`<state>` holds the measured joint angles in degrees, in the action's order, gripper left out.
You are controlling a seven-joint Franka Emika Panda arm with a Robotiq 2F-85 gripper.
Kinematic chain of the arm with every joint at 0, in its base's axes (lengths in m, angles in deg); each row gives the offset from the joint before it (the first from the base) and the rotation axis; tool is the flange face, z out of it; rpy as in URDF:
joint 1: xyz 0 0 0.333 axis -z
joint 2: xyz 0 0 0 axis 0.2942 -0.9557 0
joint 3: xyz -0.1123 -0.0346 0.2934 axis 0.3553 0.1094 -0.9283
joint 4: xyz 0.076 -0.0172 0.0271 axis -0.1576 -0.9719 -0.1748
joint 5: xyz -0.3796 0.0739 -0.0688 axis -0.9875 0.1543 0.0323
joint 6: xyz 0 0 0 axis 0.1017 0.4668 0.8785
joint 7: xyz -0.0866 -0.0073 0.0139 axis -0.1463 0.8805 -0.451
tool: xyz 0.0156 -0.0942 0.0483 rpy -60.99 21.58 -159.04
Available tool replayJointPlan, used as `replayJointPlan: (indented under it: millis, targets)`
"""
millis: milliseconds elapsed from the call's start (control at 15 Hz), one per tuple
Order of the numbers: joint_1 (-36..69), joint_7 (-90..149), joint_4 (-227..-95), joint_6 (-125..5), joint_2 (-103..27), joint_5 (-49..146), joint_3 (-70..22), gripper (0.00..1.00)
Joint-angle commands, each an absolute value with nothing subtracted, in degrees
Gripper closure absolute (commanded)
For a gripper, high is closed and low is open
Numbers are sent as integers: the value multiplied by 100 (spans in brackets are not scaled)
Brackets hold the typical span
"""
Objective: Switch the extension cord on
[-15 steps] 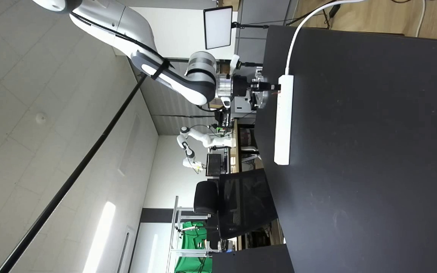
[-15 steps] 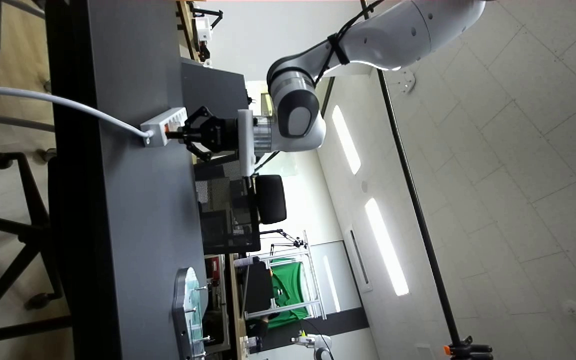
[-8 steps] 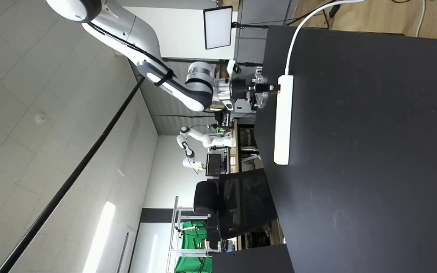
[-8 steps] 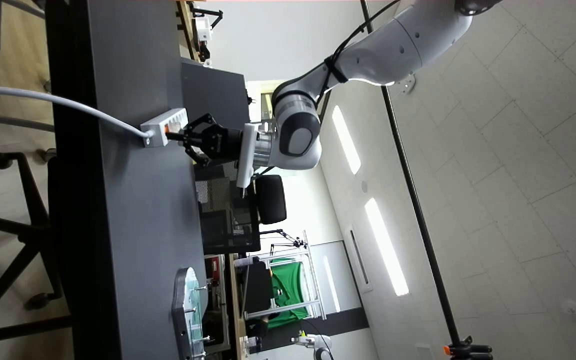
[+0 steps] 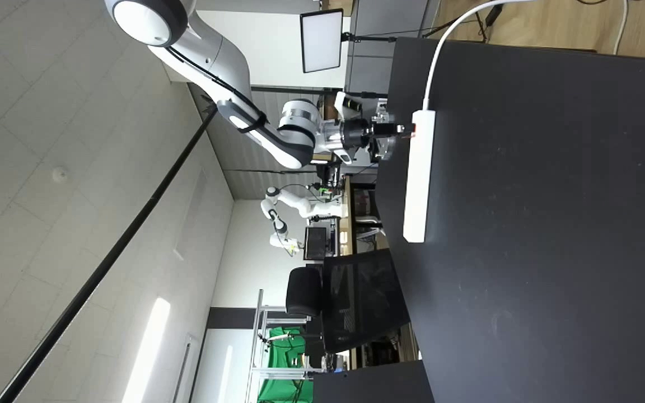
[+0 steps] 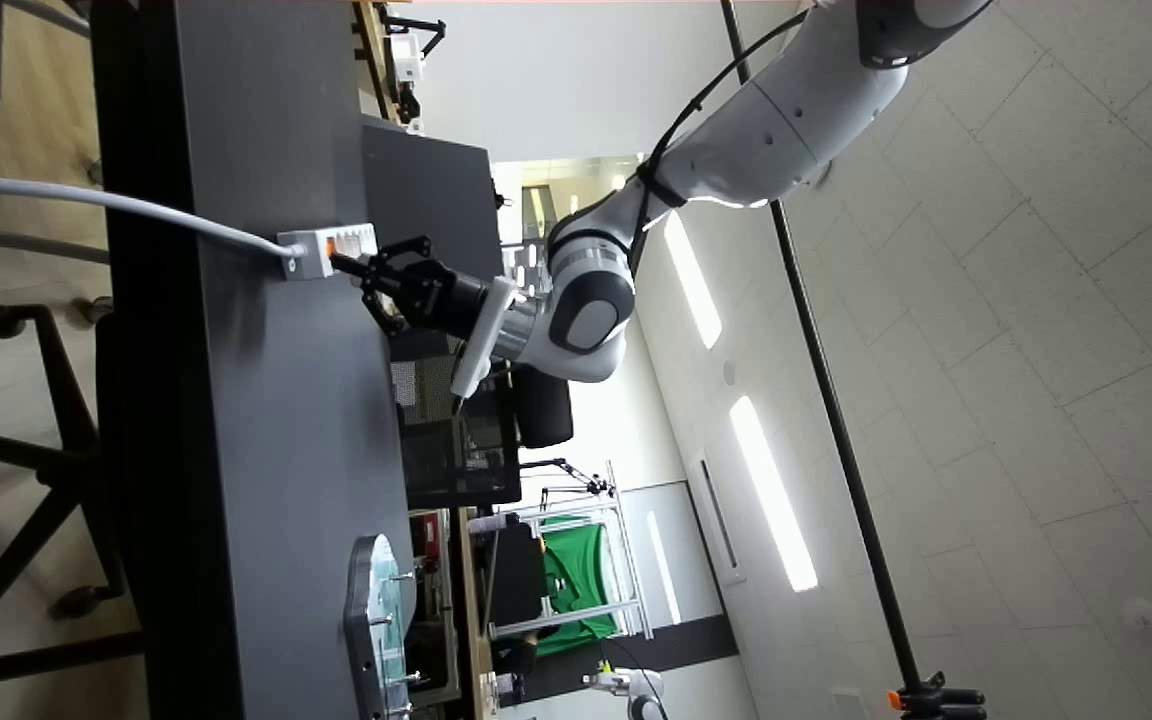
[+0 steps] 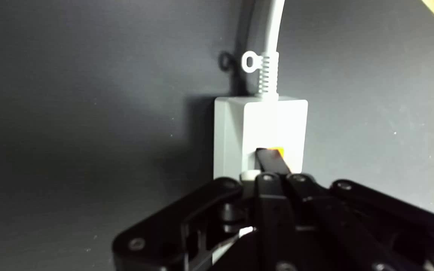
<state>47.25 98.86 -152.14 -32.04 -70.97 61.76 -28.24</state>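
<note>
The extension cord (image 5: 419, 184) is a long white power strip lying on the dark table in both exterior views (image 6: 306, 256). Its cable end fills the middle of the wrist view (image 7: 275, 124). A white cable (image 7: 274, 28) leaves that end. An orange switch (image 7: 280, 151) shows partly beside and behind the fingertips; it also shows in an exterior view (image 6: 331, 246). My gripper (image 7: 271, 160) is shut with its fingertips together, at the switch near the cable end. In both exterior views the tips (image 5: 411, 130) appear to touch the strip (image 6: 338, 262). The gripper hides most of the switch and the sockets.
The dark tabletop (image 5: 552, 235) lies around the strip. A grey plate with metal posts (image 6: 364, 630) stands elsewhere on the table. An office chair (image 5: 361, 302) stands at the table's edge. A screen panel (image 5: 322, 42) is behind.
The arm and wrist have tilted while the fingertips stay at the switch. The strip has turned slightly, its cable end shifting a little. The gripper stays shut.
</note>
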Motion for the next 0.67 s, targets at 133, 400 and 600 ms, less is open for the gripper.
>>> replayJointPlan:
  millis: [133, 400, 600]
  targets:
    - [4700, 9913, -14638, -2687, -7573, 6432, -2790, 100]
    - [4644, 9872, -14790, -2695, -7525, 6594, -2823, 100]
    - [4569, 9887, -15040, -2828, -7385, 6705, -2868, 100]
